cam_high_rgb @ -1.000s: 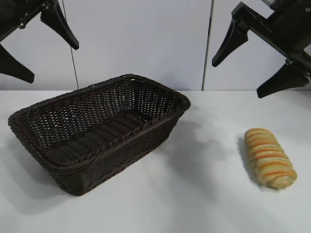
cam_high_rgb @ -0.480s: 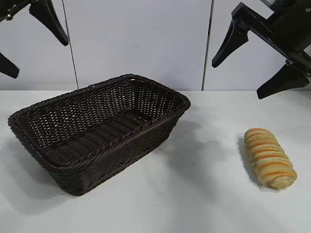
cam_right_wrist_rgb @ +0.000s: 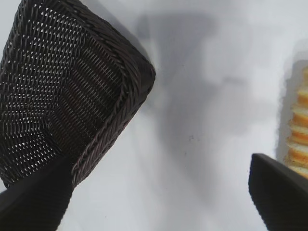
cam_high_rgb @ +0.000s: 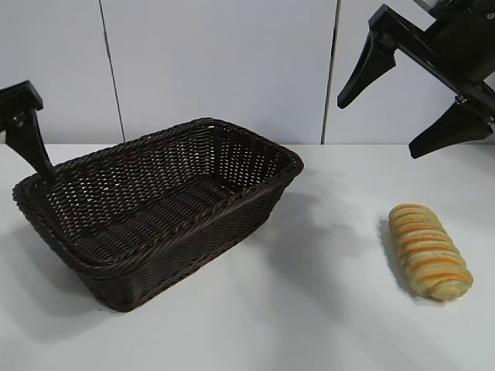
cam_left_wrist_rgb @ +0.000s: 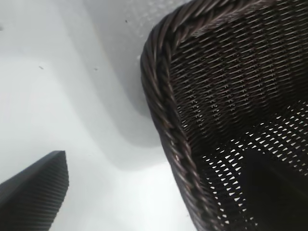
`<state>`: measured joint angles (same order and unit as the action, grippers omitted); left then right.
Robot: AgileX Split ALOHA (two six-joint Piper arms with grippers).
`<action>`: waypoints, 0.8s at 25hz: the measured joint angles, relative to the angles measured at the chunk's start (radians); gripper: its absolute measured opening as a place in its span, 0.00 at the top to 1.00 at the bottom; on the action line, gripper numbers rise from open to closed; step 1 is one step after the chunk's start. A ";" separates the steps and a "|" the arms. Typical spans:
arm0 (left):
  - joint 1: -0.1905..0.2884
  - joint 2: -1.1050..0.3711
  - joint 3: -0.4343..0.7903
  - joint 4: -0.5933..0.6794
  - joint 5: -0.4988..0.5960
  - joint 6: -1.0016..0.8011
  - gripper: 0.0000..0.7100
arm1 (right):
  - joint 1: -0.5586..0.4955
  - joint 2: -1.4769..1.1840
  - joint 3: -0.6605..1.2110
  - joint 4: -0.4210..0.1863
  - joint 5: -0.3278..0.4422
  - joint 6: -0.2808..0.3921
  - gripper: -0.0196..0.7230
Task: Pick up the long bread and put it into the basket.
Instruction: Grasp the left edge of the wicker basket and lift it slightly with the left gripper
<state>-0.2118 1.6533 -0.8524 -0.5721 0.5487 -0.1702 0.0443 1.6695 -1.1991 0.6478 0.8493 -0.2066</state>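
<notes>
While nothing is gripped: step: reach
Bread (cam_high_rgb: pixel 430 251): on tabletop (cam_high_rgb: pixel 325 309), apart from basket (cam_high_rgb: pixel 255 147)
Right gripper (cam_high_rgb: pixel 418 104): jaws wide, above bread
Left gripper (cam_high_rgb: pixel 27 135): at basket's end, spread unclear
Next: lower, close

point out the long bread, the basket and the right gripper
long bread (cam_high_rgb: pixel 430 251), exterior view, middle of its ridged top
basket (cam_high_rgb: pixel 259 144), exterior view, far braided rim
right gripper (cam_high_rgb: pixel 379 124), exterior view, midway between fingertips
</notes>
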 joint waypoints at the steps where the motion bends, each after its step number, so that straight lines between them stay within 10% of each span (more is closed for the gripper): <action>1: 0.000 0.019 0.000 -0.010 -0.007 0.007 0.02 | 0.000 0.000 0.000 0.000 0.000 0.000 0.04; 9: 0.000 0.112 0.000 -0.020 -0.068 0.025 0.05 | 0.000 0.000 0.000 0.000 -0.001 0.000 0.04; 20: -0.002 0.119 -0.012 -0.045 -0.094 0.033 0.86 | 0.000 0.000 0.000 0.000 -0.003 0.000 0.04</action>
<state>-0.2136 1.7719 -0.8641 -0.6166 0.4544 -0.1368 0.0443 1.6695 -1.1991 0.6478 0.8462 -0.2066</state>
